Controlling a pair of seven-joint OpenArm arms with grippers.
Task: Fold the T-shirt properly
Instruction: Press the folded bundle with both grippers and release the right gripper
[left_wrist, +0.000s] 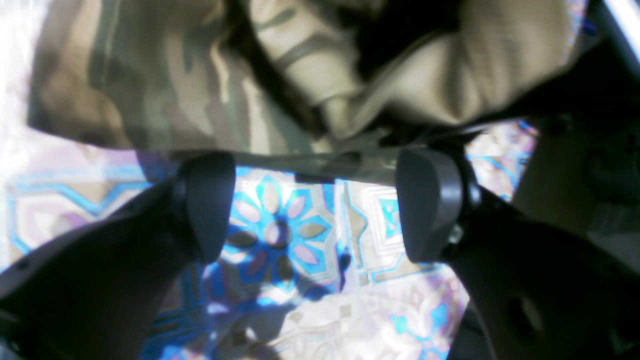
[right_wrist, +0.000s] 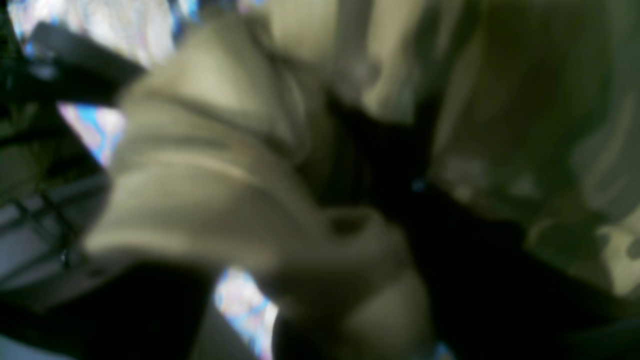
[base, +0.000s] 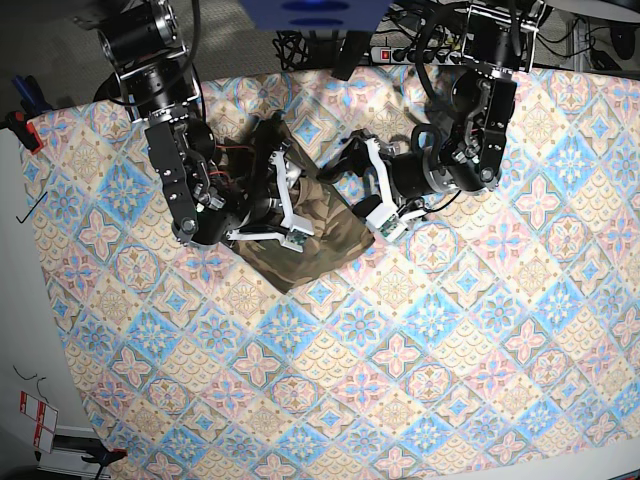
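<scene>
In the left wrist view, the left gripper (left_wrist: 315, 205) stands wide apart, empty, just short of the shirt (left_wrist: 200, 85) hem over the cloth (left_wrist: 300, 280). Right wrist view: blurred fabric only; right gripper state unreadable. Base view: shirt (base: 318, 232) bunched far-centre between both arms; risk is a lone-layer pinch skewing the fold.

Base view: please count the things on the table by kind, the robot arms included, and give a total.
T-shirt, bunched, camouflage print: 1
Patterned cloth covering the table: 1
Robot arms: 2, the left end effector open just short of the shirt's edge, the right end effector over the shirt
Total: 4
</scene>
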